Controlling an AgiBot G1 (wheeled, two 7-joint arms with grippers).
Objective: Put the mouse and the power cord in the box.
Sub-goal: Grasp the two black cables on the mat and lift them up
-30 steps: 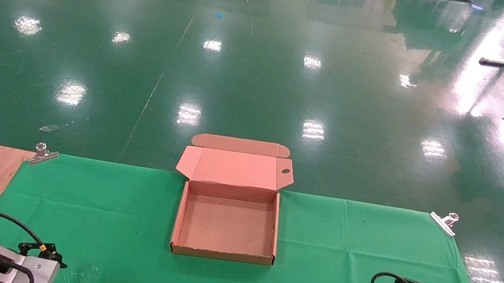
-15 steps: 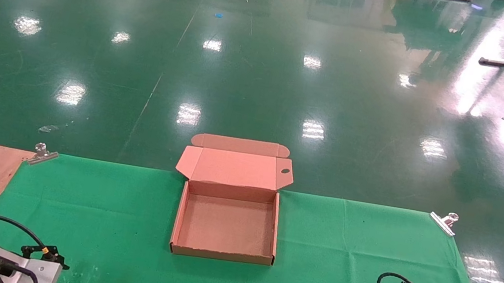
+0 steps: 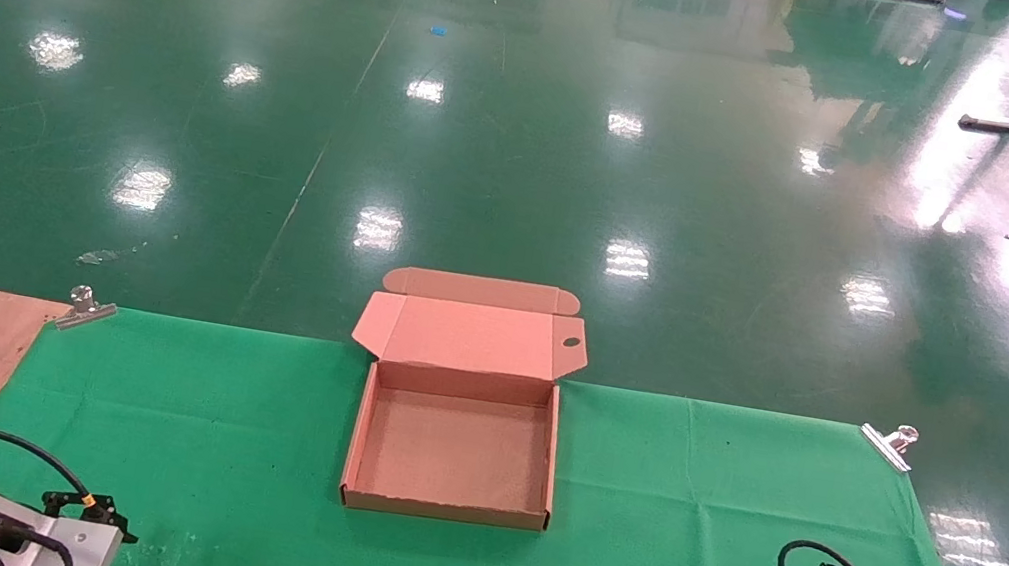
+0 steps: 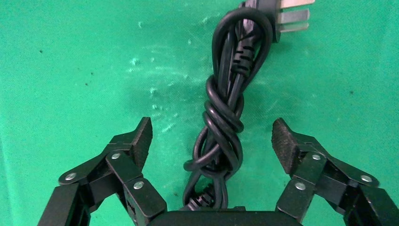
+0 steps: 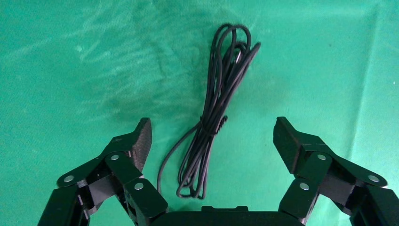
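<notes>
My left tool is wide open, right above the power cord. The cord lies on the green worktop, and its long way runs straight out between my two fingers, so I think I can go down and squeeze it. My right tool is wide open too, over the mouse's thin cable. I cannot see the mouse itself. The box sits open between my arms, and nothing is in it.

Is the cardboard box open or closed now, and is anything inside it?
Open and empty. The box has its lid folded back, away from the robot, and only its bare brown floor shows inside.
</notes>
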